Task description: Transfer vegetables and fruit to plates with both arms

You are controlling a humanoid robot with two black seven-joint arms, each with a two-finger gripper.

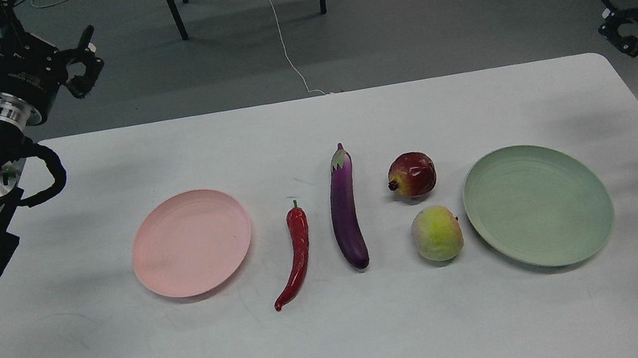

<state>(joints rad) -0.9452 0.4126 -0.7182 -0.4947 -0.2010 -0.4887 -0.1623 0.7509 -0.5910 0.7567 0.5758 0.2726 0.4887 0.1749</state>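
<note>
Nearest the camera, the red chili [294, 255] lies on the white counter [348, 344], just beside the purple eggplant [345, 208]. Between them and the green plate [538, 204] sit the pomegranate [412, 174] and the peach [437, 233]. The pink plate [191, 242] is left bare. The left tool [84, 66] is held raised beyond the counter's far left corner, its fingers spread. The right tool [617, 29] is held off the right edge; its fingers are spread. Faint white lettering on the left wrist cannot be read.
</note>
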